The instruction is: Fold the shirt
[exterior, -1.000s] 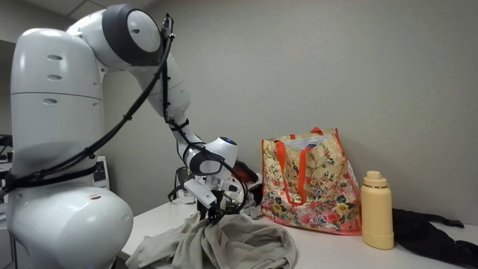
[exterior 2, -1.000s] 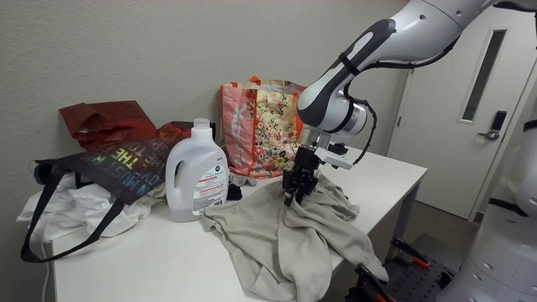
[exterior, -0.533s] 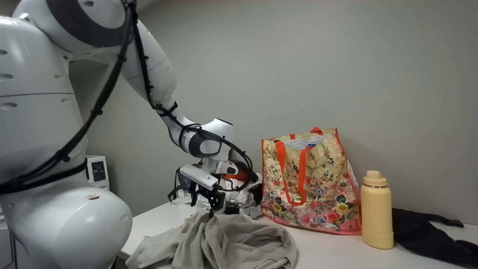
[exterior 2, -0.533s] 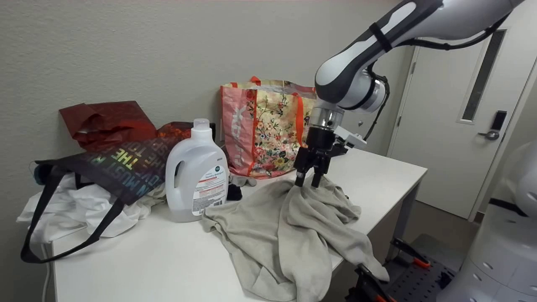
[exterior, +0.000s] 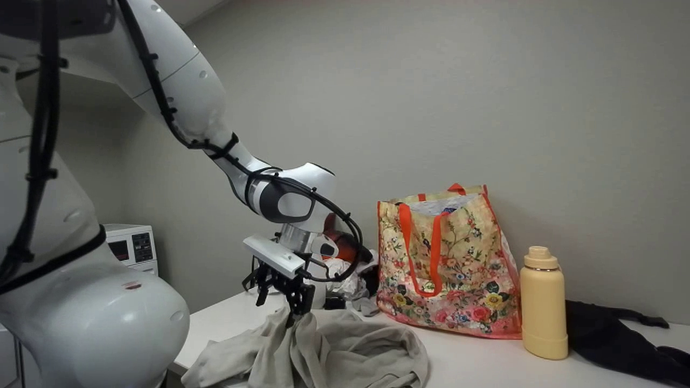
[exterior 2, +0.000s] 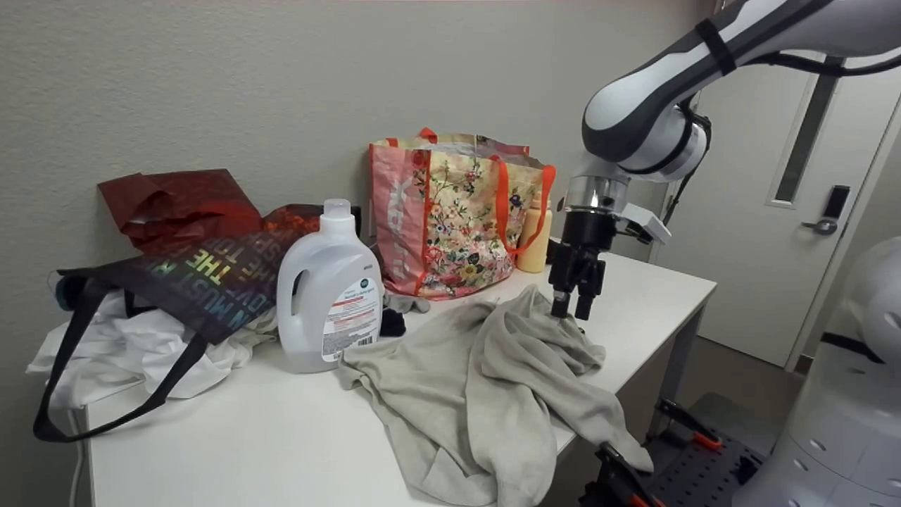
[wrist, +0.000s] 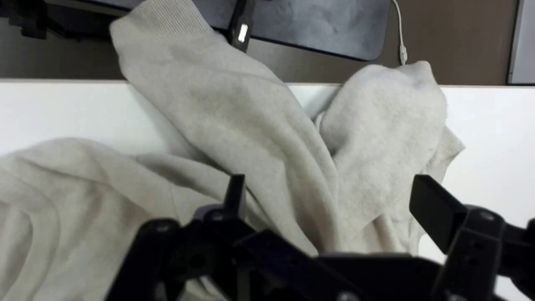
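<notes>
One rumpled grey-beige shirt (exterior 2: 486, 394) (jaws wide apart), one ribbed cuff (wrist: 161, 24) beyond the white table (exterior 2: 267, 436)

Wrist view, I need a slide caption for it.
Open pincer over a rumpled grey-beige shirt, one ribbed cuff hanging past the edge of the white table.

Dark bag (exterior 2: 204, 282) reads "THE", "MUST", rest unclear. Jug (exterior 2: 325, 289) label (exterior 2: 345, 327): print blurred, barcode (exterior 2: 365, 341) shows. Floral bag (exterior 2: 461, 225): white letters (exterior 2: 399, 229), can't make out.
</notes>
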Action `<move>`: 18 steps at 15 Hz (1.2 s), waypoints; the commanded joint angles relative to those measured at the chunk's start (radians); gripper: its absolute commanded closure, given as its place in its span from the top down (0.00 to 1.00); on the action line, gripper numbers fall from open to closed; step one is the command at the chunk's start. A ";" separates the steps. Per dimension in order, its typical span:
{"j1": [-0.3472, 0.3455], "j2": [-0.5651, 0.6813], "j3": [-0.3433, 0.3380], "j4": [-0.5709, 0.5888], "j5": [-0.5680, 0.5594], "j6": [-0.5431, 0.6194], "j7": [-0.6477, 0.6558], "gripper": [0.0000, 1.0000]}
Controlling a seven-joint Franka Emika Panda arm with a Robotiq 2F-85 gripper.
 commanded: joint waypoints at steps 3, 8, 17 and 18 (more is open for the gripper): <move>0.012 0.048 -0.048 -0.044 -0.003 0.109 -0.087 1.00; 0.024 0.155 -0.059 -0.038 0.011 0.209 -0.145 1.00; 0.004 0.335 -0.036 -0.031 0.040 0.221 -0.150 1.00; 0.003 0.355 -0.032 -0.031 0.048 0.232 -0.152 1.00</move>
